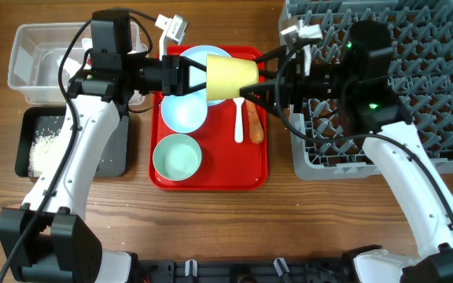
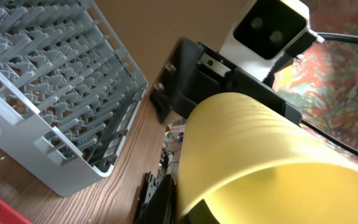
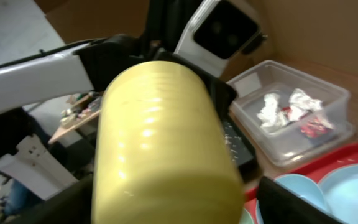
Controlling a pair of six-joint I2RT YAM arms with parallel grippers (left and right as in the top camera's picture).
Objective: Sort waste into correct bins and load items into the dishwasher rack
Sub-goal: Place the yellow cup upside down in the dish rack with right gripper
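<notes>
while the small yellow plastic cup (image 1: pixel 228 73) hangs sideways near the desk's far edge, the left gripper (image 1: pixel 209 77) clamps it, shut, and the right gripper (image 1: pixel 244 79) is closing around it, still spread wide.

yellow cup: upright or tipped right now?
Tipped. The yellow cup lies on its side in the air, between the left gripper and right gripper, above the red tray.

Wooden table (image 1: pixel 211 228), brown grain. Directly on it: clear tub (image 1: pixel 22 47) at back L; black tray (image 1: pixel 116 157) just in front of it; red tray (image 1: pixel 211 179) in ctr; grey rack (image 1: pixel 313 169) at R, narrow strip of bare wood btwn it & red tray.
</notes>
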